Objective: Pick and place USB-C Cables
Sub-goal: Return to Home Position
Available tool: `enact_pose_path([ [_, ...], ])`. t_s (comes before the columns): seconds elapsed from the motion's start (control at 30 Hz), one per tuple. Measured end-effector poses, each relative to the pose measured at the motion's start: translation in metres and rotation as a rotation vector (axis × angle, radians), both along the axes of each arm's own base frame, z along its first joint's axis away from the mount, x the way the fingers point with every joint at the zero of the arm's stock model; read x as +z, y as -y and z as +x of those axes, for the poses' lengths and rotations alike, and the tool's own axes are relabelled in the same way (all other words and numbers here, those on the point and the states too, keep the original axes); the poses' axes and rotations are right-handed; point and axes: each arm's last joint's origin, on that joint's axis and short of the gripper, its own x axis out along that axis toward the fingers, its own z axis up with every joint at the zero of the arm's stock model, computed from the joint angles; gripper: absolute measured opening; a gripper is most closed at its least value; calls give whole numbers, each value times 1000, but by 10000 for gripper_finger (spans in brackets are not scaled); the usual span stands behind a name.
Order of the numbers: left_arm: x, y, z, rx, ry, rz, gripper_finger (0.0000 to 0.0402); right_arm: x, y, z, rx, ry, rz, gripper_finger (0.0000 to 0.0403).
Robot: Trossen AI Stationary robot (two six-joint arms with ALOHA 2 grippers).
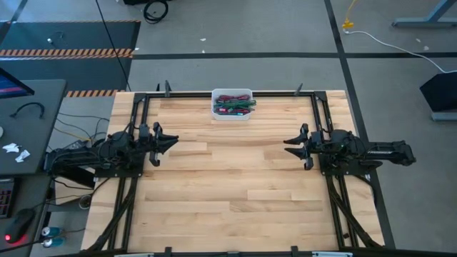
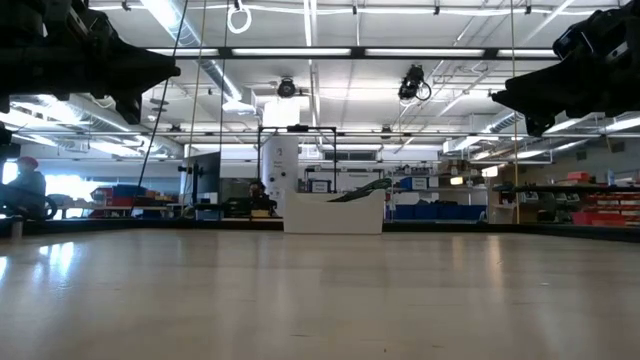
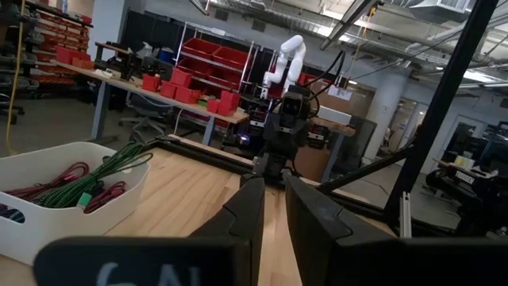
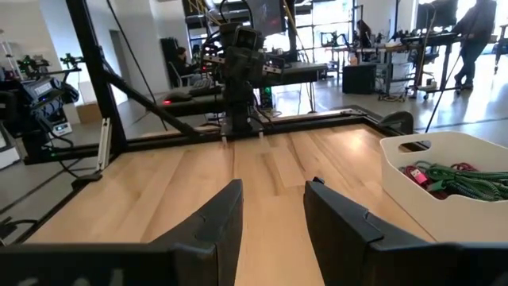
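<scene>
Your USB-C cables (image 1: 234, 106) lie in the white bin (image 1: 231, 116); left gripper (image 1: 171, 140) narrowly parted, right gripper (image 1: 288, 145) wider apart, both empty over the table (image 1: 228, 185).

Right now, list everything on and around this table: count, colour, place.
table: one, light wood, fills the middle of the high view
white bin: one, white, middle of the table's far edge
USB-C cables: several tangled, green and maroon showing, count unclear, all inside the bin
people: at least two, dark clothes, one standing and one sitting in the room beyond the table
left gripper: one, black, raised over the table's left side, holding nothing
right gripper: one, black, raised over the table's right side, holding nothing
</scene>
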Motion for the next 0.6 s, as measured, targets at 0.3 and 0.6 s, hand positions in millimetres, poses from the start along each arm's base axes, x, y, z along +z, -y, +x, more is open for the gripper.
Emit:
enact_pose_path([
  [0.3,0,0,0,0,3,0,51,0,0,0,0,0,0,140],
  [0.6,-12,1,-6,-13,-118,35,60,0,0,0,1,0,0,140],
])
